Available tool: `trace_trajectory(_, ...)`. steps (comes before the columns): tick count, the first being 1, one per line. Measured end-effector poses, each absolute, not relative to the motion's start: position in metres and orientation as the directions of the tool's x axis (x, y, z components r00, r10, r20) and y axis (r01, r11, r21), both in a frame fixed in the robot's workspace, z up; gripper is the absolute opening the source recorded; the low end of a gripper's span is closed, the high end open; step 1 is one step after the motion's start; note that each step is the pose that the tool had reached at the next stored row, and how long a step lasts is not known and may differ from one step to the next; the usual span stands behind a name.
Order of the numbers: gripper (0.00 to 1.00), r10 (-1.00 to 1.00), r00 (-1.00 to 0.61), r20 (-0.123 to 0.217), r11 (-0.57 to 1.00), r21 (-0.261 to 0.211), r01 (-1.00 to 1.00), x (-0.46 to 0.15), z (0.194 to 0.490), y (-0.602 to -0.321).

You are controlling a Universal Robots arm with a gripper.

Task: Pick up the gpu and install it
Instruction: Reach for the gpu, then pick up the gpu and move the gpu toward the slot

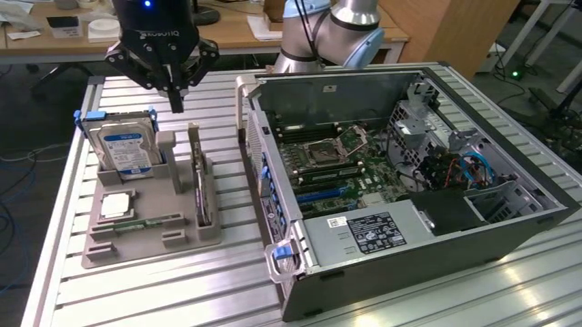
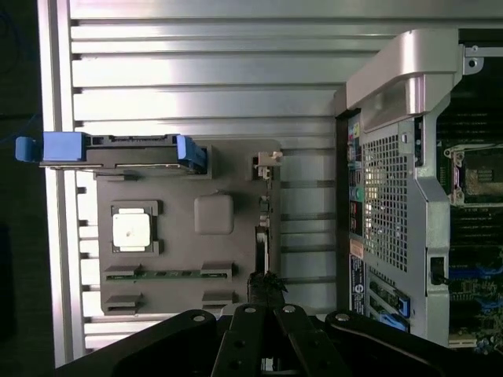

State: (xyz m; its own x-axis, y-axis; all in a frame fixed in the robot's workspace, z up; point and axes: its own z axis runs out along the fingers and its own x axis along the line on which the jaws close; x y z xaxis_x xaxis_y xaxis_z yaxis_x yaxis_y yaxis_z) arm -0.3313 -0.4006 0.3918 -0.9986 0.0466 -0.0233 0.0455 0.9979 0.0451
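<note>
The gpu (image 1: 202, 196) stands on its long edge in a slot of the grey holder (image 1: 136, 248), its pale bracket end toward the back. From above it appears as a thin dark strip (image 2: 264, 236). My gripper (image 1: 176, 102) hangs above the holder, over the gpu, touching neither. Its black fingers (image 2: 250, 338) meet at a point, shut with nothing in them. The open computer case (image 1: 409, 170) lies on its side at the exterior view's right, motherboard (image 1: 337, 163) exposed.
A silver hard drive (image 1: 125, 151) with blue rails (image 2: 118, 149) stands upright in the holder. A square processor (image 1: 116, 204) lies flat in it and a green memory stick (image 1: 146, 223) stands on its long edge. The case's rear wall (image 2: 393, 196) rises close beside the gpu. Desks stand behind the table.
</note>
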Motion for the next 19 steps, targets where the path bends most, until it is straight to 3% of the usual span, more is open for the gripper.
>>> trace_trajectory(19, 0.11, 0.034, -0.999, -0.023, 0.998, 0.045, 0.033, -0.3314, 0.3918, -0.4006)
